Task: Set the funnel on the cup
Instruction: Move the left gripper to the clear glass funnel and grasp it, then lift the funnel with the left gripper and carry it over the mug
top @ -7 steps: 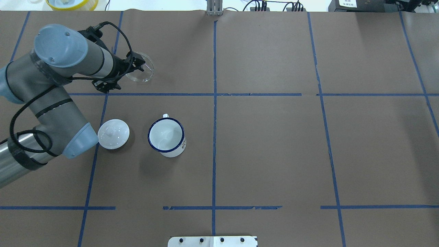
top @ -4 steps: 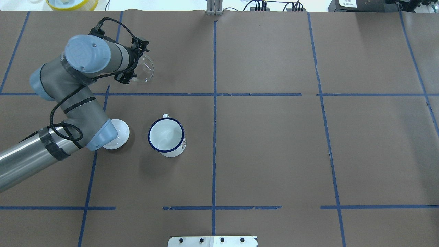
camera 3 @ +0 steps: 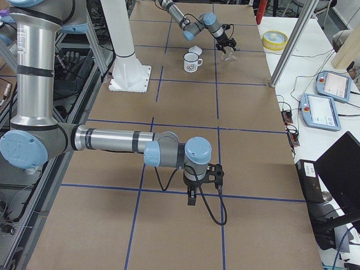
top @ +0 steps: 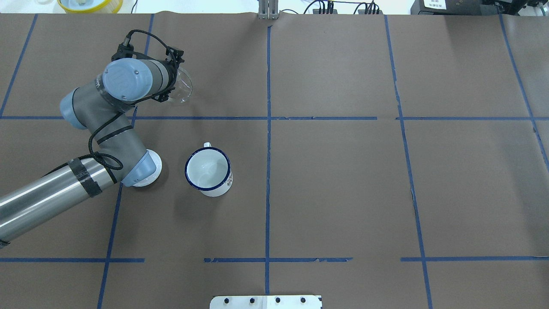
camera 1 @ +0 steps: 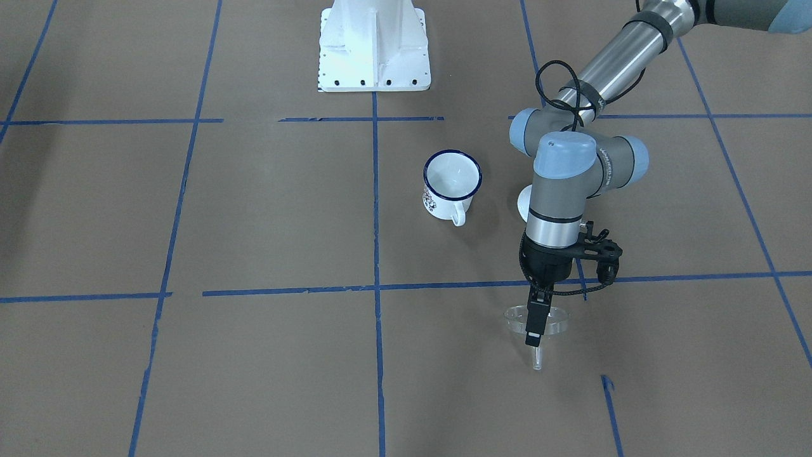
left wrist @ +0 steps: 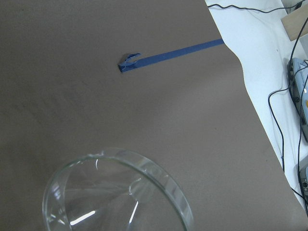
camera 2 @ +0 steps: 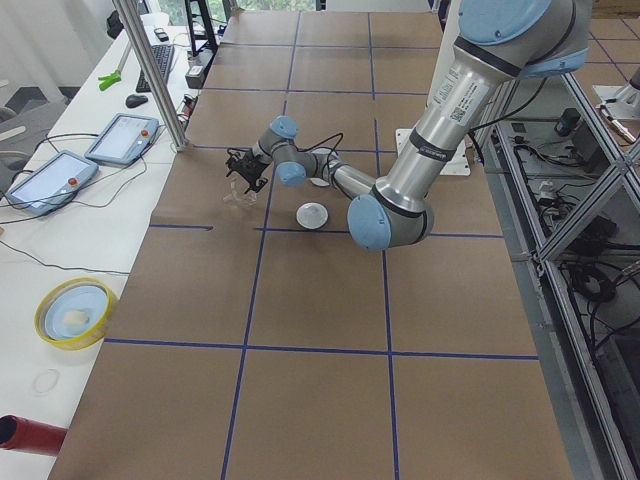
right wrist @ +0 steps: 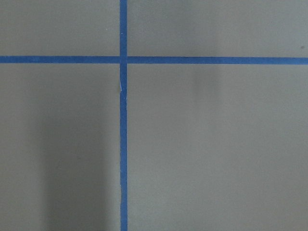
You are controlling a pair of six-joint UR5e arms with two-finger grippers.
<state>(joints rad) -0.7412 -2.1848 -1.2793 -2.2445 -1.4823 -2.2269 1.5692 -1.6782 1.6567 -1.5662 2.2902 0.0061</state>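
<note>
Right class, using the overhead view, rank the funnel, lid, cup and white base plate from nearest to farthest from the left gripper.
1. funnel, at the left gripper, upper left of the view.
2. lid and cup, side by side nearer the robot: too close to call.
3. white base plate, bottom centre edge.

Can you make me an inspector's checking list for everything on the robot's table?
Surface: brown paper with a blue tape grid.
Job's things: clear funnel at the left gripper's tips; cup upright, empty, in another grid square.
Clutter: white lid beside the cup.
Grippers: left gripper at the funnel's rim, grip unclear; right gripper over bare paper, open.
Cables: black cable looped at the left wrist.
Surroundings: yellow dish and control tablets on the white side bench.
</note>
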